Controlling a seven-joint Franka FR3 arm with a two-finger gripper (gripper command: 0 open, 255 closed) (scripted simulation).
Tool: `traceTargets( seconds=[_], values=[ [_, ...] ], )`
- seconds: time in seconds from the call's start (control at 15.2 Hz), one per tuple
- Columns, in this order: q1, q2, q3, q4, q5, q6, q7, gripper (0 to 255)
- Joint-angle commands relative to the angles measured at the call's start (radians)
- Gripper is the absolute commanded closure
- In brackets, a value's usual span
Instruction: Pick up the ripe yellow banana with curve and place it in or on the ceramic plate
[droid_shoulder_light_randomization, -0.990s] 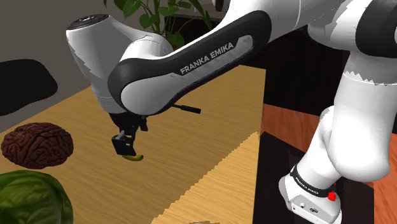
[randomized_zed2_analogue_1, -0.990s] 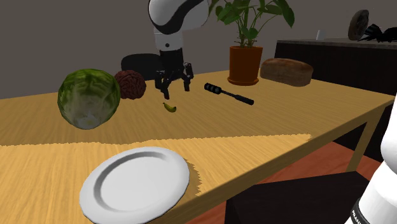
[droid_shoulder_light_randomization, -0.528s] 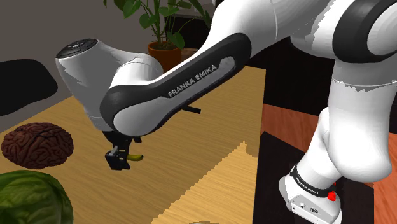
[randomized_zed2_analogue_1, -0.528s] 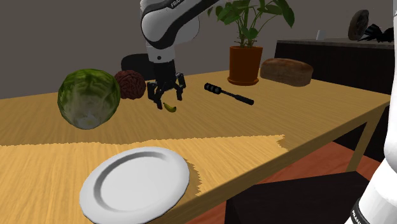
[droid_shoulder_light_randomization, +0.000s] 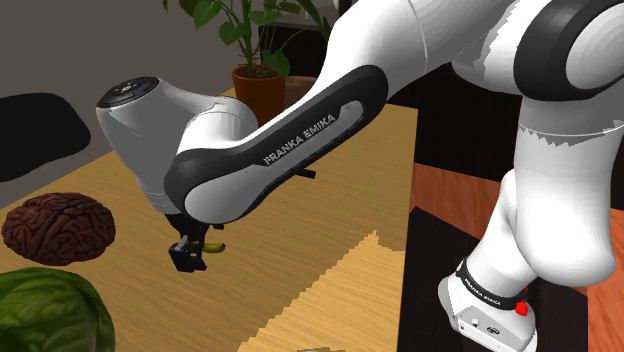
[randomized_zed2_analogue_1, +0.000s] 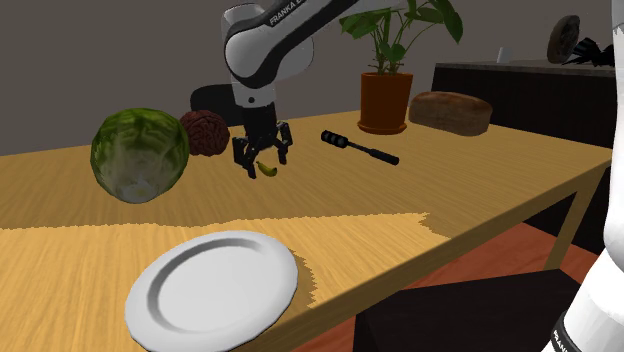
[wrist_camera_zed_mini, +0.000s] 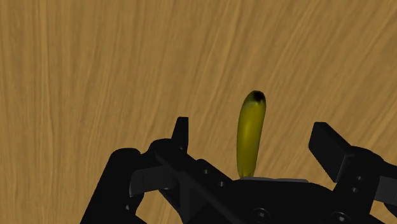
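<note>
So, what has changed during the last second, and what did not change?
The tool came down towards the table and now stands open around the banana, not touching it. Nothing was taken hold of or let go. The banana, the plate and the cabbage stayed where they were.

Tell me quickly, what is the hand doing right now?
The hand is open: its fingers stand apart on either side of the banana without touching it, so it holds nothing.
</note>
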Motion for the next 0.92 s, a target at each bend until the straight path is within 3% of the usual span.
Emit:
traceTargets(
  seconds=[0.0,0.07,0.13,0.86],
  values=[
    [0.000,0.000,0.000,0.000,0.000,0.000,0.000,0],
    [0.000,0.000,0.000,0.000,0.000,0.000,0.000,0],
    [0.000,0.000,0.000,0.000,0.000,0.000,0.000,255],
    [-0.002,-0.011,0.003,0.012,0.007,-0.022,-0.006,255]
  ],
)
